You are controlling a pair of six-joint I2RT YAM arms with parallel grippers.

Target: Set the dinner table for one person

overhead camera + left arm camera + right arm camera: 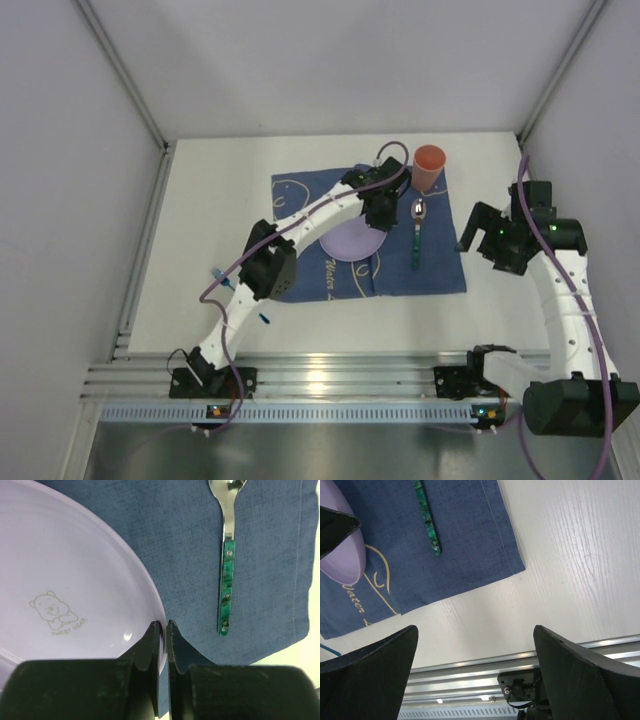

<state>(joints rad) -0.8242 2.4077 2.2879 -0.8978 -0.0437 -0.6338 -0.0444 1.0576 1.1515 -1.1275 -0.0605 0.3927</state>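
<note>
On the white dinner table (210, 200) lies a dark blue cloth (440, 270). A lilac plate (350, 243) with a bear print (55, 612) sits on it. My left gripper (164, 626) is shut on the plate's right rim, one finger over the plate and one outside it. A spoon with a green handle (416, 235) (226, 590) lies on the cloth to the right of the plate. An orange cup (428, 165) stands at the cloth's far right corner. My right gripper (472, 232) (475, 635) hangs wide open over bare table right of the cloth, holding nothing.
The metal rail (350, 380) runs along the near edge, and grey walls enclose the table on three sides. Thin blue bits (265, 318) show beside the left arm, too hidden to identify. The cloth's corner (517, 567) and the spoon handle (427, 522) appear in the right wrist view.
</note>
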